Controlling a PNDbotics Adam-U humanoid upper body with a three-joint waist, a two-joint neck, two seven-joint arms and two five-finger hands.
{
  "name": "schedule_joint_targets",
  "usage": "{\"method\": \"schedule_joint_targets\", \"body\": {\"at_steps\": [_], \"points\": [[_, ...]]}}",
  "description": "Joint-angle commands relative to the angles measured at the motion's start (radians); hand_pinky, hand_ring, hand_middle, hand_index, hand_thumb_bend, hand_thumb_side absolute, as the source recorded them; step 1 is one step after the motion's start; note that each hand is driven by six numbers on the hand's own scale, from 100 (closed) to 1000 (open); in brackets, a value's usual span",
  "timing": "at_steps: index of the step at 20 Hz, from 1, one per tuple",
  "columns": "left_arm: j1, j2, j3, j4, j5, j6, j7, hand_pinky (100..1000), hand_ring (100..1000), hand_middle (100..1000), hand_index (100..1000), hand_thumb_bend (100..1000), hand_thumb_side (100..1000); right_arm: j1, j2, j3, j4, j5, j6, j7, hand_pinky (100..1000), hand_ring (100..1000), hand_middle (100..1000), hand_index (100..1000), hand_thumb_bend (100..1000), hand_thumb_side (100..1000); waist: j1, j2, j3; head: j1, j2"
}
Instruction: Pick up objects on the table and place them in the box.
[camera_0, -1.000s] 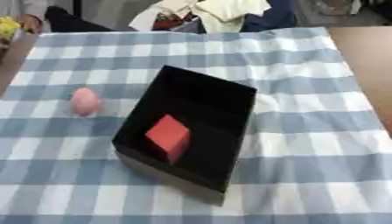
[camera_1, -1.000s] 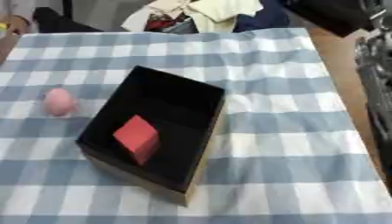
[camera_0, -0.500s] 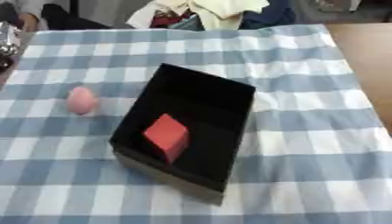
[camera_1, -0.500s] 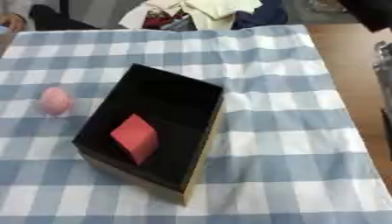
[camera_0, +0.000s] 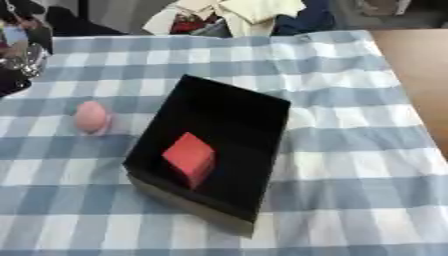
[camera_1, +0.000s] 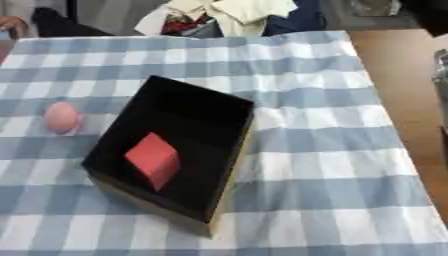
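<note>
One black box (camera_0: 229, 116) sits open near the middle of the frame, set askew on the blue-and-white checked tablecloth (camera_0: 350, 150). Inside it lies one red block (camera_0: 190, 156), tilted, toward the lower left part of the box floor. One pink egg-shaped object (camera_0: 91, 117) rests on the cloth to the left of the box, apart from its wall and outside it. That makes two small objects in all: one in the box, one on the table.

At the upper left edge of the left eye view a dark and silver piece of the robot's left hand (camera_0: 19, 60) shows; I cannot tell how its fingers are set. A piece of the right hand shows at the upper right edge of the right eye view. A heap of clothes (camera_1: 229, 15) lies beyond the table's far edge, at upper centre.
</note>
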Motion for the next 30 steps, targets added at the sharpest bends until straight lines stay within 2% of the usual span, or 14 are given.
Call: {"method": "schedule_joint_targets", "body": {"at_steps": [1, 4, 5, 7, 12, 15, 16, 18, 23, 30], "points": [[-0.027, 0.056, -0.015, 0.017, 0.012, -0.001, -0.058, 626, 726, 680, 855, 135, 980, -0.013, -0.012, -0.010, -0.017, 0.012, 0.001, 0.003, 943, 901, 793, 828, 100, 762, 0.000, -0.019, -0.001, 0.002, -0.014], [-0.041, 0.058, -0.024, 0.032, 0.011, -0.001, -0.088, 630, 730, 682, 859, 143, 980, -0.013, -0.010, -0.010, -0.017, 0.014, 0.001, 0.004, 944, 902, 793, 828, 100, 762, 0.000, -0.019, -0.001, 0.002, -0.015], [-0.045, 0.060, -0.032, 0.041, 0.011, 0.000, -0.103, 656, 745, 696, 868, 209, 972, -0.013, -0.010, -0.010, -0.017, 0.014, 0.000, 0.004, 944, 902, 793, 828, 100, 764, 0.000, -0.019, -0.002, 0.003, -0.016], [-0.059, 0.062, -0.048, 0.065, 0.012, 0.000, -0.147, 672, 754, 706, 875, 257, 971, -0.013, -0.008, -0.009, -0.017, 0.014, 0.001, 0.006, 944, 902, 794, 828, 100, 765, 0.000, -0.019, -0.004, 0.004, -0.017], [-0.083, 0.055, -0.068, 0.113, -0.010, -0.007, -0.245, 714, 779, 736, 901, 453, 945, -0.010, -0.003, -0.010, -0.017, 0.015, 0.003, 0.011, 946, 903, 795, 828, 100, 769, 0.000, -0.018, -0.005, 0.007, -0.019], [-0.096, 0.046, -0.079, 0.141, -0.030, -0.010, -0.295, 726, 788, 745, 907, 559, 887, -0.006, 0.000, -0.012, -0.017, 0.015, 0.003, 0.011, 947, 903, 795, 828, 100, 772, 0.000, -0.018, -0.007, 0.009, -0.022], [-0.100, 0.044, -0.084, 0.150, -0.038, -0.012, -0.311, 737, 794, 751, 918, 613, 831, -0.005, 0.000, -0.012, -0.017, 0.016, 0.003, 0.012, 947, 903, 795, 829, 100, 774, 0.000, -0.018, -0.008, 0.010, -0.022], [-0.111, 0.038, -0.094, 0.169, -0.051, -0.013, -0.345, 751, 806, 762, 928, 650, 779, -0.003, 0.001, -0.013, -0.017, 0.015, 0.005, 0.013, 947, 904, 796, 829, 100, 775, 0.000, -0.018, -0.009, 0.012, -0.024], [-0.132, 0.020, -0.113, 0.210, -0.040, 0.018, -0.415, 762, 826, 782, 943, 647, 677, 0.002, 0.005, -0.014, -0.017, 0.016, 0.007, 0.016, 948, 904, 796, 829, 100, 778, 0.002, -0.019, -0.010, 0.017, -0.027], [-0.157, -0.002, -0.146, 0.244, -0.005, 0.085, -0.489, 764, 845, 807, 967, 557, 615, 0.009, 0.012, -0.016, -0.017, 0.019, 0.011, 0.019, 949, 905, 796, 828, 100, 787, 0.002, -0.019, -0.012, 0.021, -0.031]]}}
